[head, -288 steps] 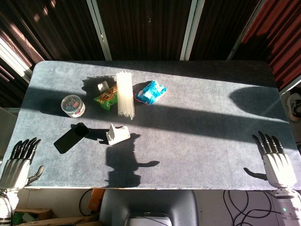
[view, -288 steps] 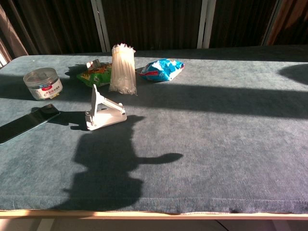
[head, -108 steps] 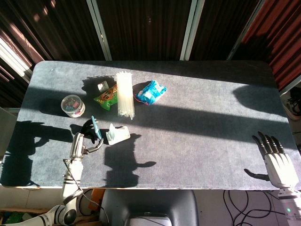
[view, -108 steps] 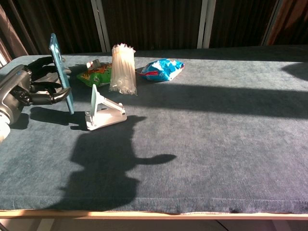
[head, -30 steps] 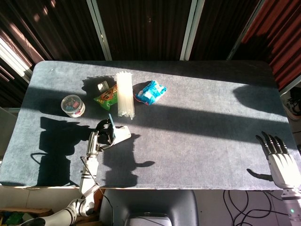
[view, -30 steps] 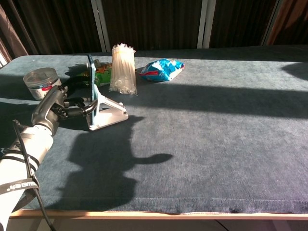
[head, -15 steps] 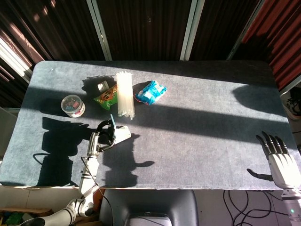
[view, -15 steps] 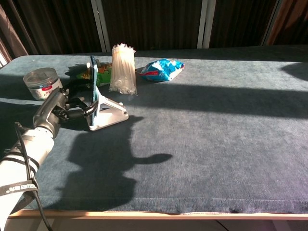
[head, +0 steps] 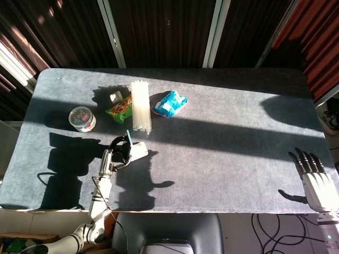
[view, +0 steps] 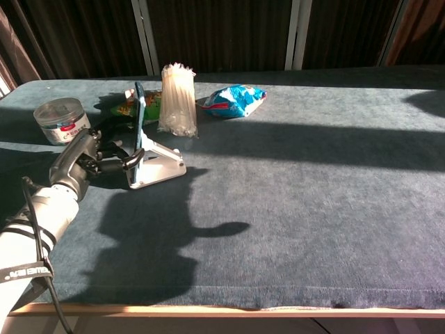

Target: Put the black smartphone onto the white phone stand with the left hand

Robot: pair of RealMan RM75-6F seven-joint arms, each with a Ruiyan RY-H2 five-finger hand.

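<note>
- Black smartphone (view: 140,115): thin, rigid slab with smooth faces. Judged light but slippery and breakable if dropped; best held by its 2 long edges, low on the body, so the lower edge can seat in the cradle.
- Position: phone stands on edge, nearly upright, against the back of the white phone stand (view: 156,165) near the table's (view: 313,209) left front. Cannot tell whether its lower edge sits fully on the ledge.
- Left hand (view: 87,158): fingers (view: 132,158) curled around the phone's lower part, clamped on it; exact contact points are in shadow.
- Right hand (head: 317,182): flat at the table's far right edge, fingers spread apart, holding nothing.
- Risk, judged: releasing before the phone leans back could tip it.
</note>
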